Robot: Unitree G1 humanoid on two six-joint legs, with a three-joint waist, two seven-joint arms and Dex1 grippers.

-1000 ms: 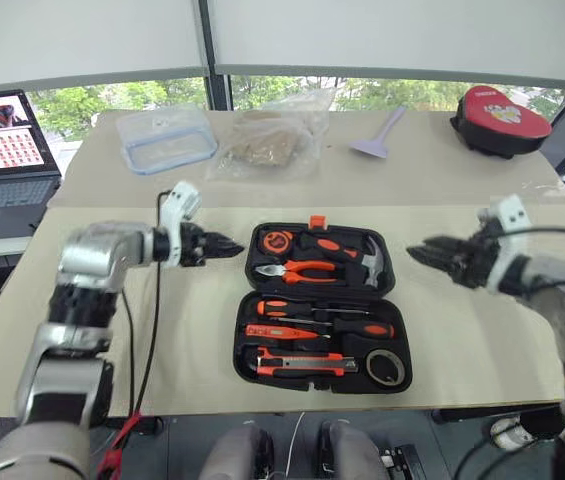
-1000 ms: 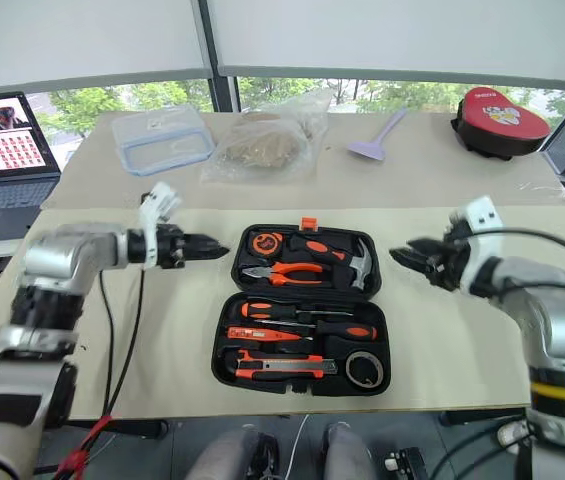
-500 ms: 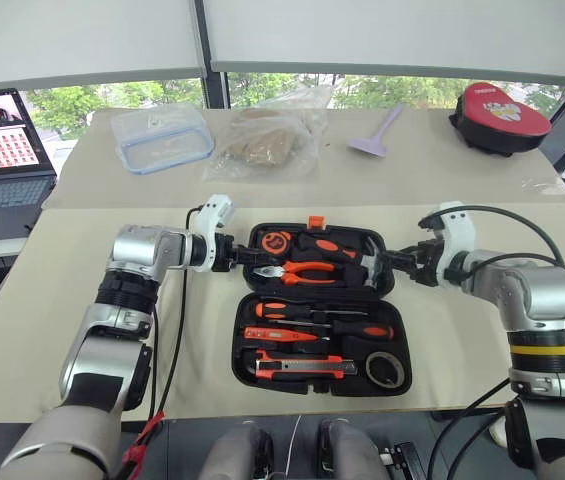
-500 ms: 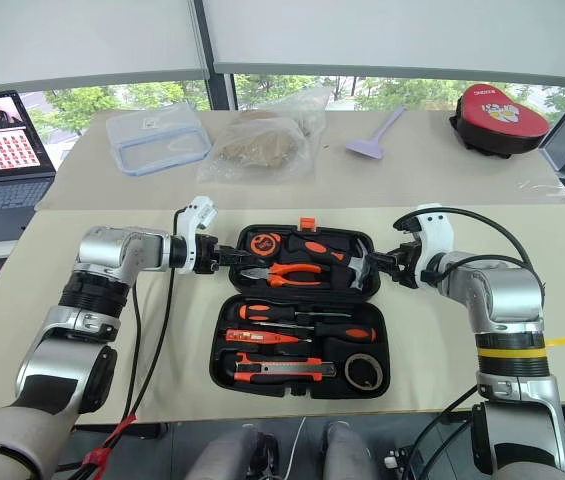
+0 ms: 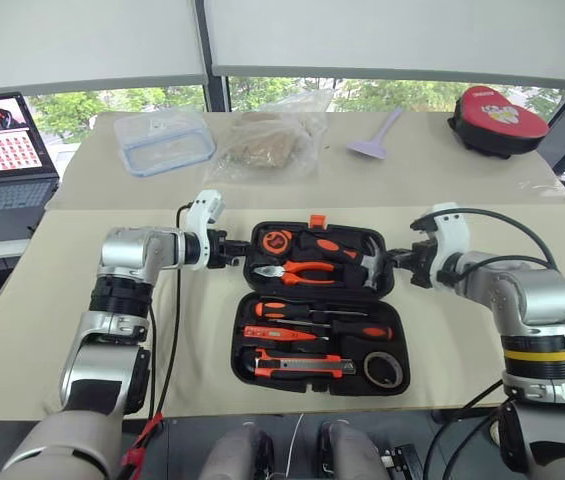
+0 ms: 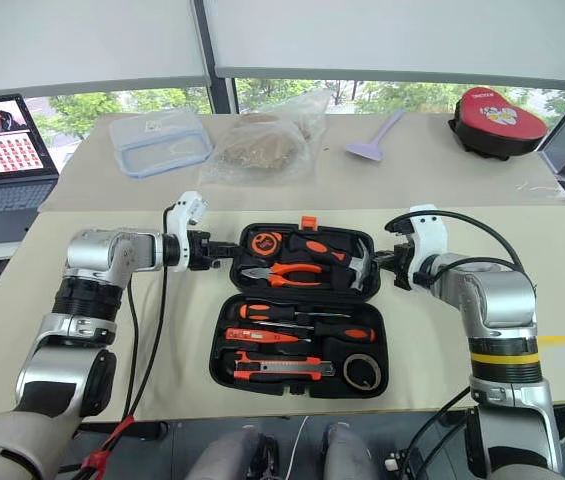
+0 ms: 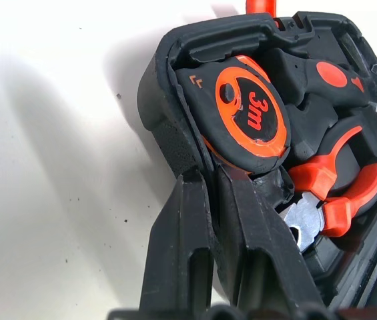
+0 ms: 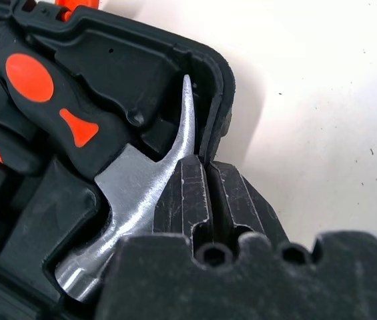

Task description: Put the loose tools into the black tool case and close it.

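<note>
- The black tool case (image 5: pixel 320 305) lies open and flat on the surface (image 5: pixel 462 350), lid half away from the robot, tray half toward it, hinge running side to side between them.
- The left end effector (image 5: pixel 234 261) is at the lid's left edge and the right end effector (image 5: pixel 398 263) at its right edge, so the lid sits directly between the two arms, each about equally near its own side.
- In the left wrist view the left fingers (image 7: pixel 188 260) are pinched on the lid's rim beside the tape measure (image 7: pixel 245 117).
- In the right wrist view the right fingers (image 8: pixel 198 200) are pressed together at the rim next to the hammer (image 8: pixel 141 180); they seem to clamp that edge too.
- My guess is the next move is folding the lid toward the robot, about the hinge, and both arms would have to swing together.
- Count in the tray: three screwdrivers (image 5: pixel 324 318), one utility knife (image 5: pixel 302 367), one tape roll (image 5: pixel 386 369), all seated in their slots.
- Count in the lid: one tape measure, one pair of pliers (image 5: pixel 307 270), one hammer; one orange latch (image 5: pixel 316 222) on the far edge.
- No tool lies loose on the surface near the case.
</note>
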